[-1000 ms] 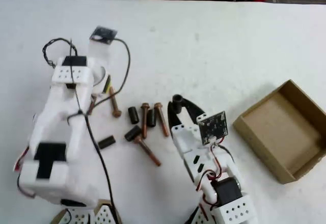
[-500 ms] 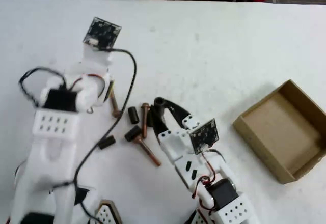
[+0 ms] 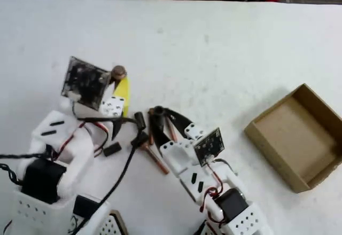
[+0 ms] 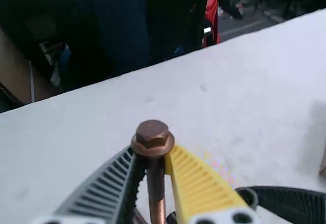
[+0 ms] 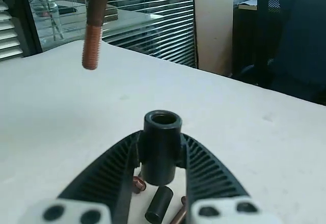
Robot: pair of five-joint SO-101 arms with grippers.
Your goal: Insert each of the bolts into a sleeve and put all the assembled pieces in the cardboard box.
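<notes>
The left claw (image 4: 152,158) is clamped on a copper bolt (image 4: 153,138), holding it upright, head on top, raised off the table (image 3: 224,48). The right claw (image 5: 162,155) grips a black sleeve (image 5: 162,132) with its bore facing up, close to the loose bolts (image 3: 156,159) and loose sleeves (image 3: 111,149) lying on the table. The cardboard box (image 3: 299,133) sits well apart on the right arm's side.

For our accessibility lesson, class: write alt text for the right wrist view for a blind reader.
The right gripper holds a black sleeve upright, bore facing up, over a white table. A copper bolt hangs threaded end down beyond it.
</notes>
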